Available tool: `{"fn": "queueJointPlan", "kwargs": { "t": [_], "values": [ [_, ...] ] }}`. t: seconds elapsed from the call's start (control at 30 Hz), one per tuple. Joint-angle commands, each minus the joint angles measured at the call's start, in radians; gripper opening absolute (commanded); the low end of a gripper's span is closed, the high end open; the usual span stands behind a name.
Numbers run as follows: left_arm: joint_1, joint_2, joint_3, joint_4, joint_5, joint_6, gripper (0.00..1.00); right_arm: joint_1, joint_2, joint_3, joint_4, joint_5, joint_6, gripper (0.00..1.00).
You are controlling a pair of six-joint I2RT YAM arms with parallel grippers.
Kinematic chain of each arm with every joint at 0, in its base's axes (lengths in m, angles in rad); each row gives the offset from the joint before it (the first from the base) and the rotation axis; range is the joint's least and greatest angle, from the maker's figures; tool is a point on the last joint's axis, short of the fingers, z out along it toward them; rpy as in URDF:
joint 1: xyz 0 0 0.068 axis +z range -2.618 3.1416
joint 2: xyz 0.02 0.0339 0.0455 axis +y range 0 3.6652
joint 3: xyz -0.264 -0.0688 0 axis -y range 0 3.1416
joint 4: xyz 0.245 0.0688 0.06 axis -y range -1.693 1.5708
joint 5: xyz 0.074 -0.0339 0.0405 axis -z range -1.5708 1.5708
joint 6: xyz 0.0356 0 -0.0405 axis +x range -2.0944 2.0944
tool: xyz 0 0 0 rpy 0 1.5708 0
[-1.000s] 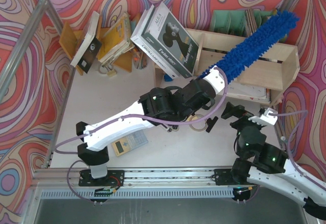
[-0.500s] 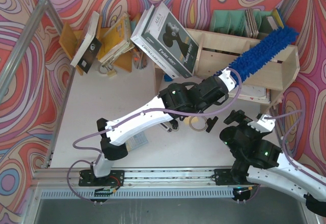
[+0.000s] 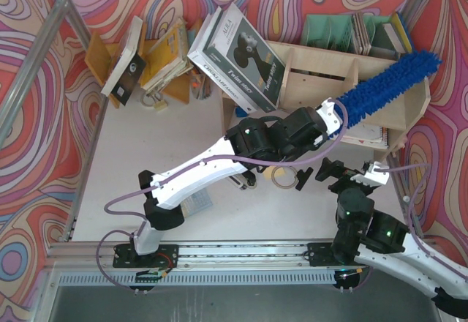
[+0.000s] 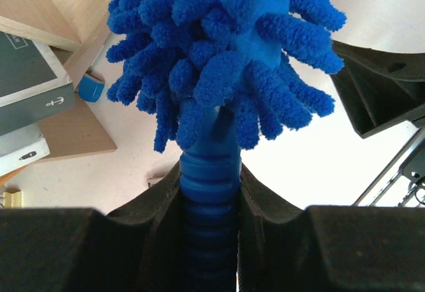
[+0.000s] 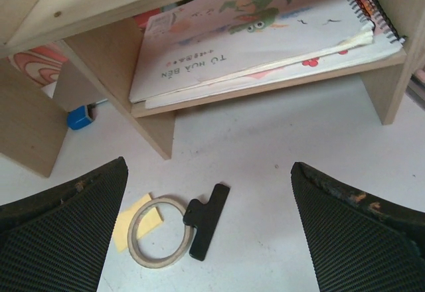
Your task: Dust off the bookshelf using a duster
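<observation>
Blue chenille fills the left wrist view: the left tool [image 4: 211,192] is clamped tight on the ribbed handle of the duster [image 4: 226,53], one finger pressed to each side. Seen from overhead, the brush runs up and right from that tool across the right end of the bookshelf [image 3: 311,80], with its tip past the right side panel's upper corner. Whether the pile touches wood cannot be told from above. Step in hand, by my reading: sweeping the shelf's right end. The right tool [image 5: 209,232] is spread wide, holds nothing, and hangs well above the surface [image 5: 299,172] before the bottom shelf, where a spiral-bound book [image 5: 265,33] lies flat. The next move likely calls for drawing the brush leftward along the boards, pile in contact, clear of the leaning books [image 3: 241,55] at the left end.
</observation>
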Motion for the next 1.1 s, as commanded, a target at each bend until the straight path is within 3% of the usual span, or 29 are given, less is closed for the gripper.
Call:
{"fn": "queueJointPlan", "kwargs": {
  "t": [0.0, 0.27, 0.47, 0.63, 1.07],
  "values": [
    [0.002, -0.001, 0.028, 0.025, 0.055, 0.026, 0.0, -0.002, 0.023, 0.004, 0.117, -0.018, -0.113, 0.99],
    [-0.045, -0.004, 0.028, 0.008, 0.068, 0.078, 0.0, -0.001, 0.043, 0.011, 0.082, 0.023, -0.062, 0.99],
    [-0.052, -0.159, -0.144, 0.17, 0.057, 0.069, 0.0, -0.001, 0.036, 0.005, 0.089, 0.029, -0.063, 0.99],
    [-0.052, -0.271, -0.274, 0.252, -0.032, 0.047, 0.0, -0.001, 0.033, 0.003, 0.091, 0.026, -0.062, 0.99],
    [0.005, -0.269, -0.316, 0.093, -0.265, -0.063, 0.0, -0.001, 0.03, -0.001, 0.095, 0.027, -0.063, 0.99]
  ]
}}
